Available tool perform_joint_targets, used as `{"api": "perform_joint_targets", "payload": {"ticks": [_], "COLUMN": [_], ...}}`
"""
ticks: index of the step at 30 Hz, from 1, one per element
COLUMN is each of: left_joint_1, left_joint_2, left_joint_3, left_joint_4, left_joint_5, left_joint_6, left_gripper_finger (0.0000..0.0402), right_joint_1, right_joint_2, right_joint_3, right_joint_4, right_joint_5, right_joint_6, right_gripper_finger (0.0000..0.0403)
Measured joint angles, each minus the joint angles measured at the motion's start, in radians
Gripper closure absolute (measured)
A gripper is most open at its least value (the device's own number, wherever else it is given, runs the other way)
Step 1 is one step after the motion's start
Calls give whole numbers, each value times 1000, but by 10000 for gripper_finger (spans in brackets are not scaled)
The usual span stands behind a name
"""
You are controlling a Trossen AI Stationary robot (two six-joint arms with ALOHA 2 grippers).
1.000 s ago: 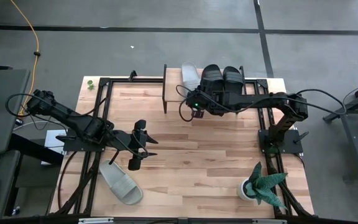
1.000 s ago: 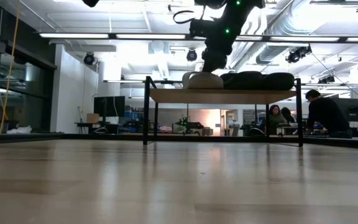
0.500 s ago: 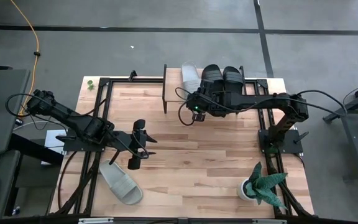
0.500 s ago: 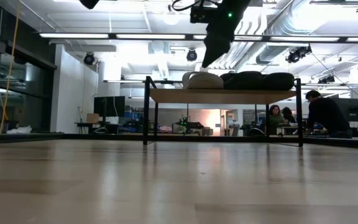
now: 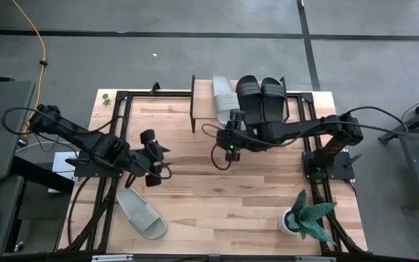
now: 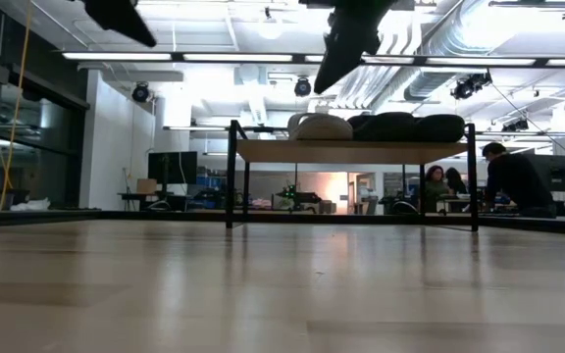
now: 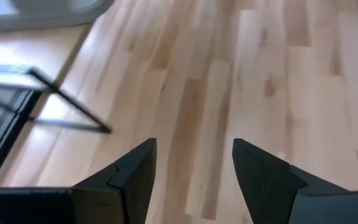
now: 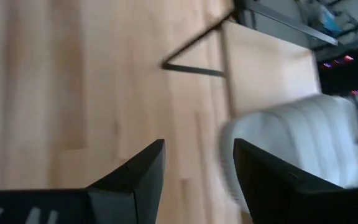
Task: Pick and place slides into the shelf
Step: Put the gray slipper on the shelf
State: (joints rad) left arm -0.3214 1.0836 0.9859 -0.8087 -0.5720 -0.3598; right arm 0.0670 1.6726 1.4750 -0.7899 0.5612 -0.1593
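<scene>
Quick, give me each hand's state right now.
Left hand: open, holding nothing, above bare tabletop.
Right hand: open, holding nothing, pale slide ahead of it.

An open-plan lab-like workspace: exposed ceiling ducts (image 6: 518,39), strip lights (image 6: 214,57), monitors (image 6: 172,169), people (image 6: 514,181) seated at desks beyond

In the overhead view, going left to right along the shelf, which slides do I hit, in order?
On the shelf: pale grey-green slide → black slide → second black slide.
</scene>
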Motion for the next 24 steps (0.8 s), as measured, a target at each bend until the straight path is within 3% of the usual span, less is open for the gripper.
{"api": "perform_joint_targets", "payload": {"ticks": [8,18,24], "left_joint_1": [0,0,0], "left_joint_2": [-87,-169,-195], "left_joint_3": [0,0,-92], "left_joint_4": [-160,-195,-177], "left_joint_5": [-44,-53,-56], "left_joint_6": [-98,-113,-149], "left_gripper_finger": [202,202,202], "right_joint_1": [98,193,236], "right_joint_2": [0,0,0], "right_joint_3": [0,0,0], "right_joint_4": [9,53,53], "right_joint_5": [-54,-34,-7], "right_joint_6": [28,46,74], "right_gripper_finger": [221,221,221]}}
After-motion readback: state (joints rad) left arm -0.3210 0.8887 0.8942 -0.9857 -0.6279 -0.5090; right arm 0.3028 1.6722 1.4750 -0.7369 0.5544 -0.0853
